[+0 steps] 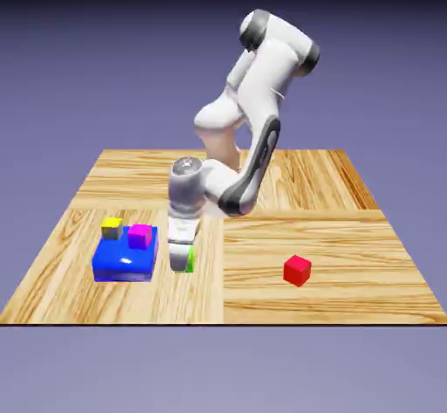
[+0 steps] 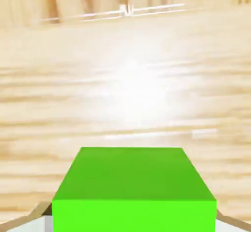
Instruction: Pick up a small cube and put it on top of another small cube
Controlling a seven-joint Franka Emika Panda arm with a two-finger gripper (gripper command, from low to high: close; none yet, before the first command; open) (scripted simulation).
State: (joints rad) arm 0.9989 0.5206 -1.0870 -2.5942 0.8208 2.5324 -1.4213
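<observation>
The small green cube (image 2: 133, 189) fills the bottom of the hand view, sitting between my two finger tips, which barely show at its lower corners. In the exterior view only a sliver of the green cube (image 1: 190, 261) shows beside my gripper (image 1: 181, 260), which is down at the table and shut on it. The small magenta-pink cube (image 1: 140, 236) rests on top of the big blue block (image 1: 125, 260), just to the left of my gripper in the exterior view.
A yellow cube (image 1: 112, 226) also sits on the blue block, beside the pink one. A red cube (image 1: 297, 270) lies on the wooden table (image 1: 314, 228) toward the exterior view's right.
</observation>
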